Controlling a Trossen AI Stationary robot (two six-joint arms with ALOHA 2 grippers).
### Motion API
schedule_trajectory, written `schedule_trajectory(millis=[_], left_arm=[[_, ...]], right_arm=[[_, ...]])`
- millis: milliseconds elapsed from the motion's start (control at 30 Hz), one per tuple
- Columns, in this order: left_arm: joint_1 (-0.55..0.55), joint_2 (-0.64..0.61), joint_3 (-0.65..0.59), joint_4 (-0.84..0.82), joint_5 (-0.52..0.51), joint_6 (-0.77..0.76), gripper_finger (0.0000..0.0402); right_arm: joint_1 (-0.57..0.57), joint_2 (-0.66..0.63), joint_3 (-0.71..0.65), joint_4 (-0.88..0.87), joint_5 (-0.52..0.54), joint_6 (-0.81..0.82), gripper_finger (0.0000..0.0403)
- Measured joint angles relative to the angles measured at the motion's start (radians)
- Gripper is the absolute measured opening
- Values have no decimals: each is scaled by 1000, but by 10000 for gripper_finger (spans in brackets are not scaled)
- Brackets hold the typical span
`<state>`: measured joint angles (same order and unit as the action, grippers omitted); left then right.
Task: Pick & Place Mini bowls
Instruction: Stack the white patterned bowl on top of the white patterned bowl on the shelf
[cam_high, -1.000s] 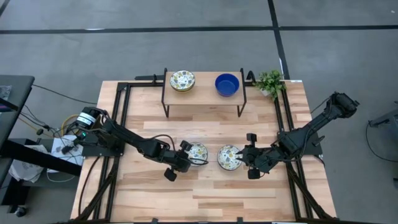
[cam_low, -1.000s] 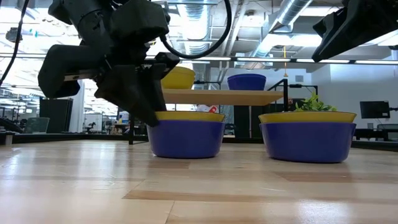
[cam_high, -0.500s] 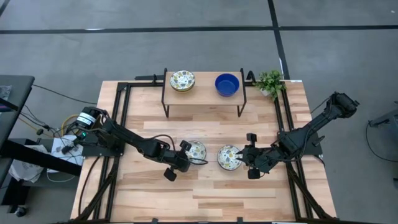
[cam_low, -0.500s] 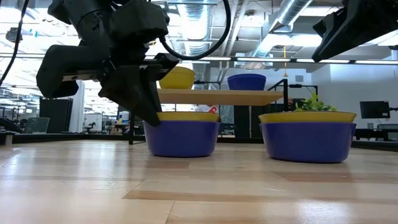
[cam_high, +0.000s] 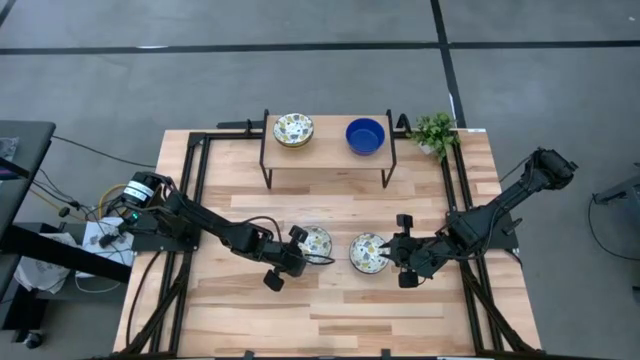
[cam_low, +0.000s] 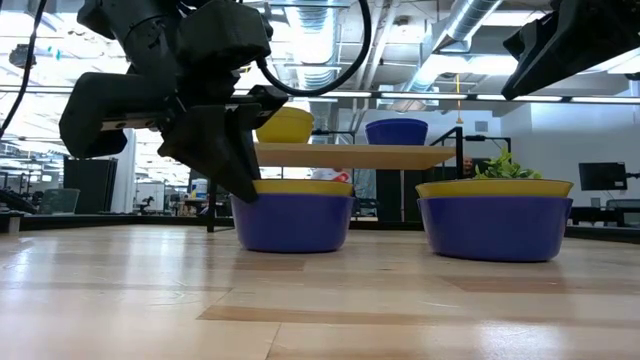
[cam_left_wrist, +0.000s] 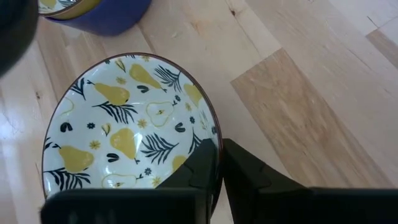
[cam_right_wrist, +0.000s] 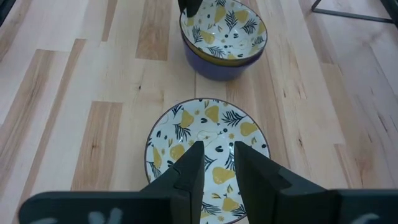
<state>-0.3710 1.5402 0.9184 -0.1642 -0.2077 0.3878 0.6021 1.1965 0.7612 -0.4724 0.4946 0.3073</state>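
Observation:
Two mini bowls stand on the table, white with yellow pears and dark leaves inside, yellow outside, each nested in a blue bowl. The left bowl (cam_high: 317, 244) (cam_low: 292, 220) is in my left gripper (cam_high: 301, 251) (cam_left_wrist: 219, 168), which is shut on its rim. The right bowl (cam_high: 368, 253) (cam_right_wrist: 208, 152) rests in its blue bowl. My right gripper (cam_high: 397, 255) (cam_right_wrist: 219, 168) hovers above this bowl's right side, its fingers a narrow gap apart, touching nothing. A third patterned bowl (cam_high: 293, 129) and a cobalt blue bowl (cam_high: 365, 136) stand on the shelf. My left gripper pinches the left bowl's rim (cam_left_wrist: 215, 140) on the side toward the table's left, one finger (cam_left_wrist: 200, 165) inside the bowl and one (cam_left_wrist: 249, 177) outside. The fingers slant down from the left. The bowl sits level with its base inside the blue bowl.
A low wooden shelf (cam_high: 328, 150) on black legs stands toward the far edge. A small green potted plant (cam_high: 434, 132) sits at the far right corner. Black frame rails (cam_high: 196, 190) run along both sides. Bare wood lies along the near edge.
My left gripper has drawn the left bowl a little toward the table's left edge, widening the gap to the right bowl. The bowl has stayed level. The right arm has kept still.

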Motion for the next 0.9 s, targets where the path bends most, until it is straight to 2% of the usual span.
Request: schedule_trajectory(millis=[267,667,900], left_arm=[[0,0,0,0,1,-2,23],[0,-1,0,5,19,-29,75],[5,-1,0,6,21,-29,78]], right_arm=[[0,0,0,0,0,0,79],[0,0,0,0,0,0,79],[0,0,0,0,0,0,79]])
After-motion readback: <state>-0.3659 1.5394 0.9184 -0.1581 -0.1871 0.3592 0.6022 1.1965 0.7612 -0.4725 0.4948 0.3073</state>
